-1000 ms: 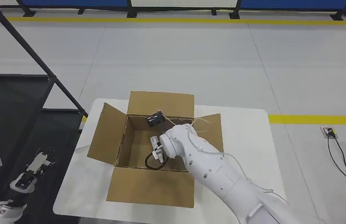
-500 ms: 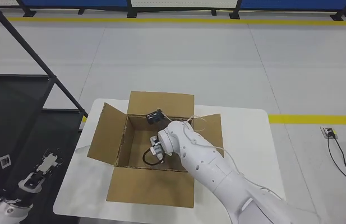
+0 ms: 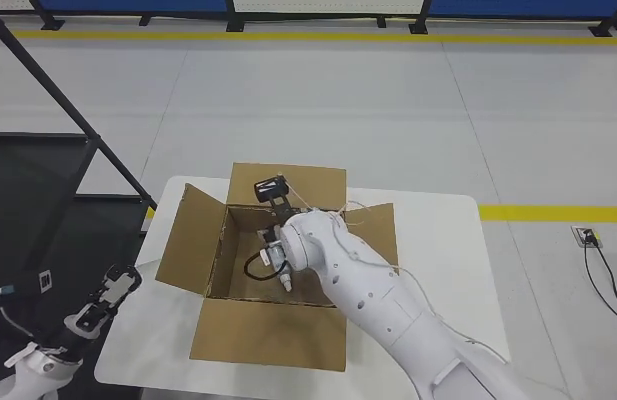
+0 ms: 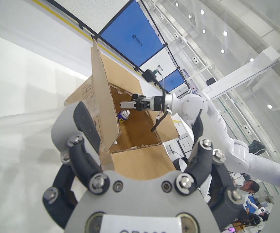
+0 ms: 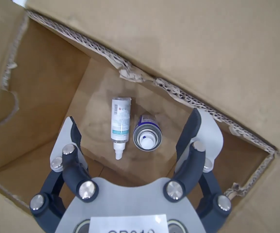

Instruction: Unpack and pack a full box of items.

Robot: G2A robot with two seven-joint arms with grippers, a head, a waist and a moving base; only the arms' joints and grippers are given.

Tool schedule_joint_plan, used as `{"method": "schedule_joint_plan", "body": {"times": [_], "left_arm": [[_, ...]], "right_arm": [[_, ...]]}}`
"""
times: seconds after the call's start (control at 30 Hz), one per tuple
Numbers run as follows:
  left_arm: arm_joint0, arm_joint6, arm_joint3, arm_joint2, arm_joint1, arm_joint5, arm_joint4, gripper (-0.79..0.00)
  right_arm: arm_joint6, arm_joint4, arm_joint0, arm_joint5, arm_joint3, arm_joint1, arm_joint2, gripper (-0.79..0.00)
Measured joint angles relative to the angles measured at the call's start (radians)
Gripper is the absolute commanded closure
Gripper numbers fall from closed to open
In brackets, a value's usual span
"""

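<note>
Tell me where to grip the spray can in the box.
I'd grip the can around its round sides, just under the top rim, coming straight down with the open right hand. It stands upright, nozzle up; the bottle lies close beside it, so avoid that side.

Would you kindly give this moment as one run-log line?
right gripper: open, over bottle and can in box | left gripper: open, apart from box | bottle lying, can upright

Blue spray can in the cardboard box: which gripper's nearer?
Right. The right gripper hangs open above the blue spray can, over the opening of the brown cardboard box. The left gripper is open outside the box, off past its side flap.
</note>
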State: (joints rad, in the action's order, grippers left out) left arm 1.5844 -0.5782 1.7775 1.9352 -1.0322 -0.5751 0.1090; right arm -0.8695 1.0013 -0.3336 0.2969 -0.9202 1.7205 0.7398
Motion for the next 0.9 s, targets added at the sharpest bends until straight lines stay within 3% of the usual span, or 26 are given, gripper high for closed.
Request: {"method": "schedule_joint_plan", "body": {"times": [0.13, 0.27, 0.4, 0.5, 0.67, 0.9], "left_arm": [[-0.023, -0.001, 0.012, -0.045, -0.001, 0.011, -0.038, -0.785], [-0.033, -0.004, 0.033, -0.079, -0.001, 0.017, -0.063, -0.785], [-0.037, -0.006, 0.058, -0.108, -0.002, 0.025, -0.085, -0.785], [-0.042, -0.008, 0.074, -0.132, -0.002, 0.033, -0.100, -0.785], [-0.049, -0.013, 0.101, -0.175, -0.004, 0.044, -0.134, -0.785], [-0.089, -0.026, 0.111, -0.263, -0.006, 0.086, -0.192, -0.785]], "right_arm": [[-0.032, 0.104, -0.150, 0.011, -0.296, -0.063, 0.103, -0.785], [-0.084, 0.188, -0.364, -0.055, -0.655, -0.125, 0.250, -0.785], [-0.110, 0.157, -0.578, -0.168, -0.974, -0.167, 0.424, -0.785], [-0.120, 0.084, -0.682, -0.227, -1.109, -0.185, 0.546, -0.785], [-0.163, -0.034, -0.749, -0.251, -1.147, -0.202, 0.711, -0.785], [-0.234, -0.183, -0.715, -0.320, -0.989, -0.226, 0.859, -0.785]]}}
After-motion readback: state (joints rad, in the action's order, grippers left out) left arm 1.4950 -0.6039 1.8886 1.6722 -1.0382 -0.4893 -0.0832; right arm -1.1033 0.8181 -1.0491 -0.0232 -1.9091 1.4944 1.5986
